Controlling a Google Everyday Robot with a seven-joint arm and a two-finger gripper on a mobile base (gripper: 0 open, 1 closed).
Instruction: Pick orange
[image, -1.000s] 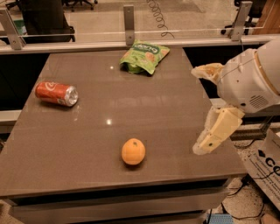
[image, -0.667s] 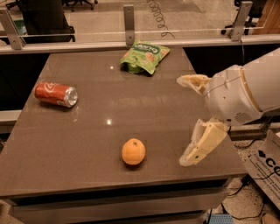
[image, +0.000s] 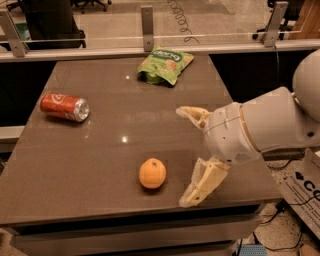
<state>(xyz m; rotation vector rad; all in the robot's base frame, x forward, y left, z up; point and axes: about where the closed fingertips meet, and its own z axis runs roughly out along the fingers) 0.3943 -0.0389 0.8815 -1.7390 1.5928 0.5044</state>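
The orange (image: 152, 173) is a small round fruit lying on the brown table (image: 100, 150) near its front edge, a little right of the middle. My gripper (image: 189, 152) is to the right of the orange, low over the table and apart from it. It is open: one cream finger (image: 192, 114) points left behind the orange's line, the other finger (image: 200, 185) points down-left near the front edge. Nothing is between them.
A red soda can (image: 65, 107) lies on its side at the left. A green snack bag (image: 165, 65) lies at the back middle. A glass rail with metal posts (image: 147, 22) runs behind the table. A cardboard box (image: 305, 200) stands right of the table.
My gripper and arm have moved left and a little forward over the table, closer to the orange. The orange, can and bag have not moved.
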